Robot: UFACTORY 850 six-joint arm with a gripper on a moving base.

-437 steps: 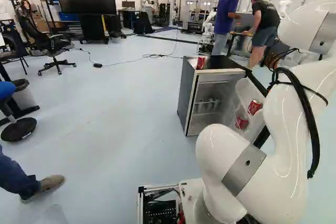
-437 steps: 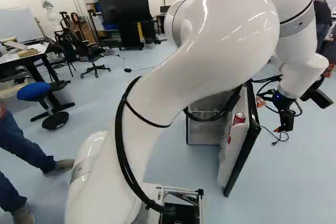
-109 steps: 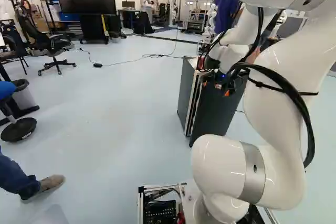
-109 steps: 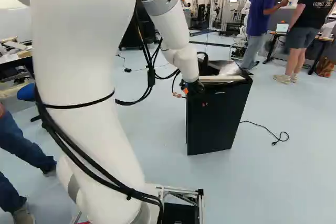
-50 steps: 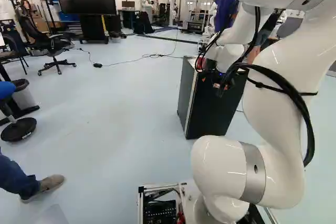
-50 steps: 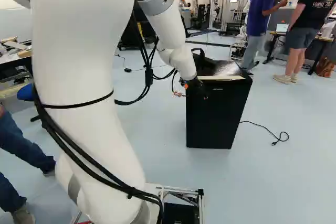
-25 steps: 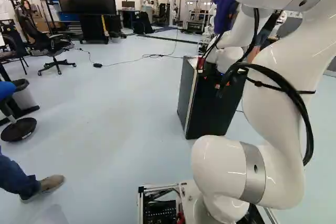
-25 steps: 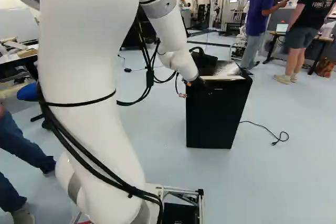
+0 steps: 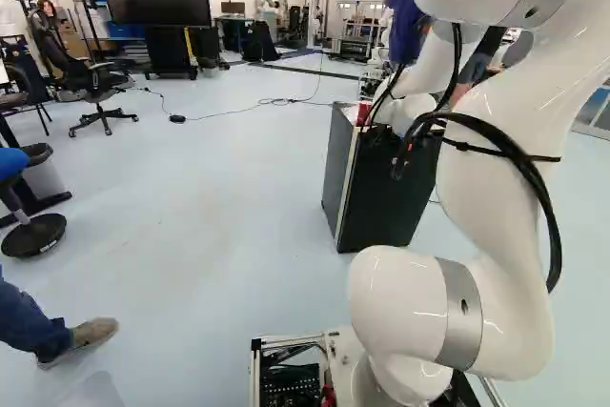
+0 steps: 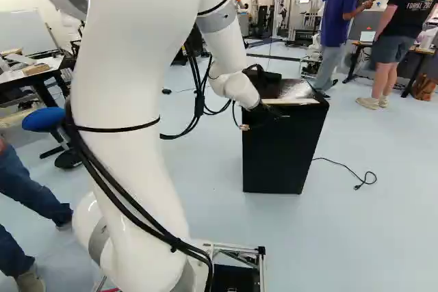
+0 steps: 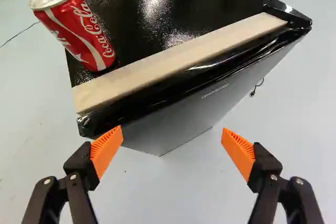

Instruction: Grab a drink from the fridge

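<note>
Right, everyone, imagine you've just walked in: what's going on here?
A white robot arm is at a small fridge whose door looks shut. Its gripper is near the door's top edge, jaws apart, holding nothing. A red drink can stands on top of the fridge, ungrasped.

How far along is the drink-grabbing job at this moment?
Looks done: a red can stands on top of the fridge, whose door looks shut. In hand: nothing; the end effector is open near the door. Left: perhaps only backing away, if that can is the drink wanted.
</note>
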